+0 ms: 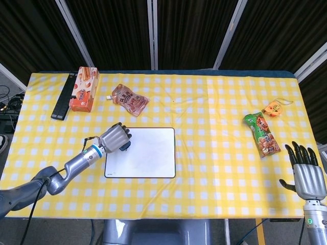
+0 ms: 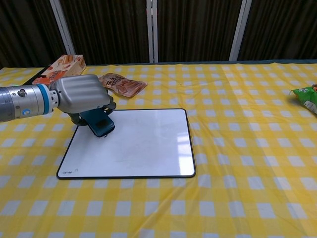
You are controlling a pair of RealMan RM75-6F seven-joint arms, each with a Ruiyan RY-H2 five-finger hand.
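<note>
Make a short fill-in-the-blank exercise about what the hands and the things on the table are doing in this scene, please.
1. The left hand holds a blue eraser on the ____.
2. The right hand holds ____.
3. The tablecloth is checked white and ____.
4. The green snack packet lies nearer the ____ hand.

Missing words: whiteboard; nothing; yellow; right

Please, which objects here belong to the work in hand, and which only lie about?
In use: left robot hand, blue eraser, whiteboard.
Lying about: orange box, pouch, black bar, green snack bag, small orange packet.
</note>
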